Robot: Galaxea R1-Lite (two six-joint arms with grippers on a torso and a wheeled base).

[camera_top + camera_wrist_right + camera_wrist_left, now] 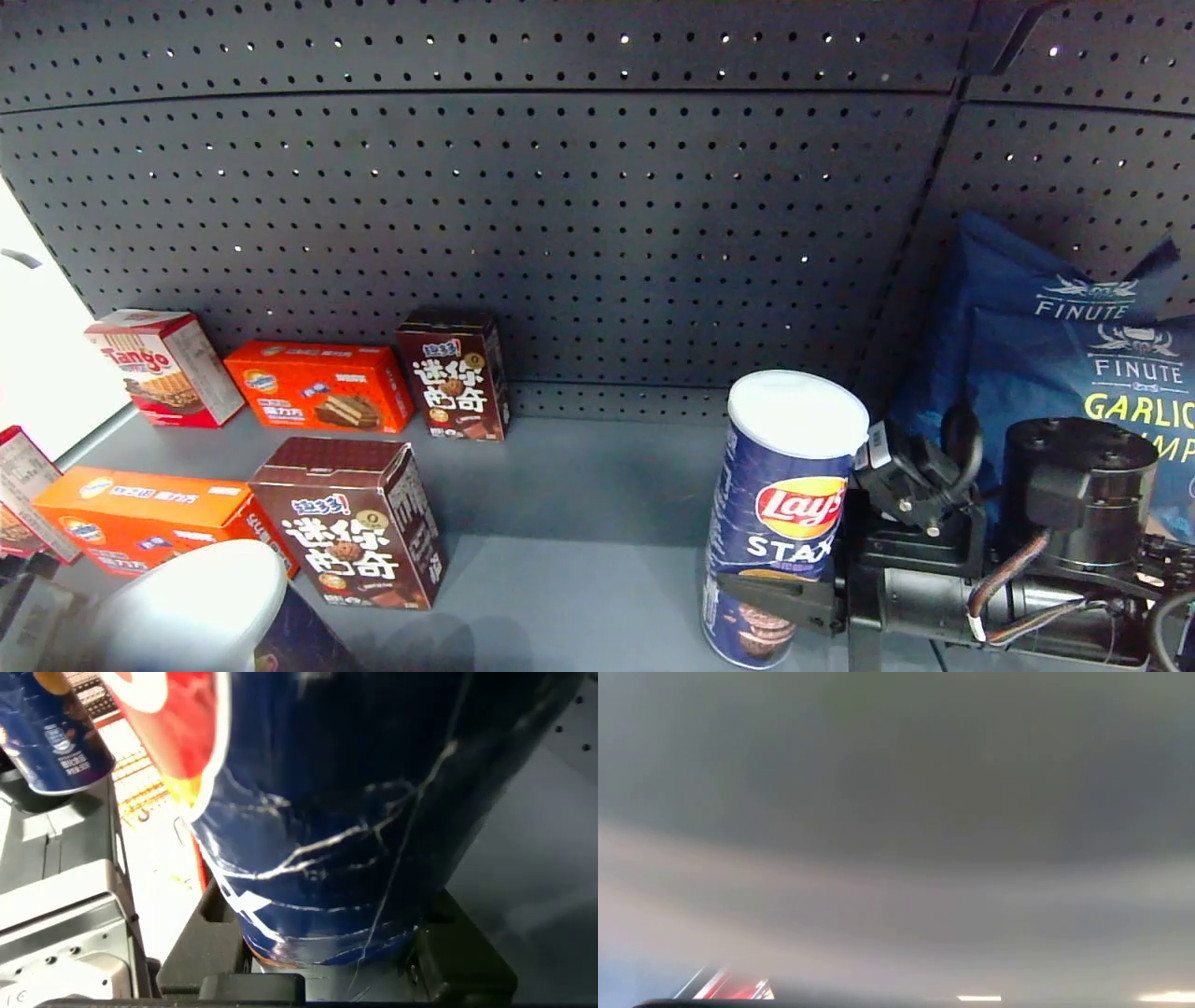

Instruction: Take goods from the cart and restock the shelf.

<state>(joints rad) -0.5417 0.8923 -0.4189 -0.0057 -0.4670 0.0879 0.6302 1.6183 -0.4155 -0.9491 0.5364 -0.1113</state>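
Boxes at left on the grey metal shelf board (pixel 579 560): red-and-white wafer carton (pixel 163 367), orange cardboard carton (pixel 320 385), tall brown biscuit carton (pixel 454 375), with a second brown carton (pixel 350 523) nearer me. Right of centre, the dark-blue chips can with white lid (pixel 784 485) stands upright. My right gripper (pixel 758 597) is clenched round its lower half. Blue snack bags (pixel 1055 345) lean just beside it against the pegboard.

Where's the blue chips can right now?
In the head view, the blue chips can is upright over the right side of the shelf, held in the right claw, just left of the blue snack bags.
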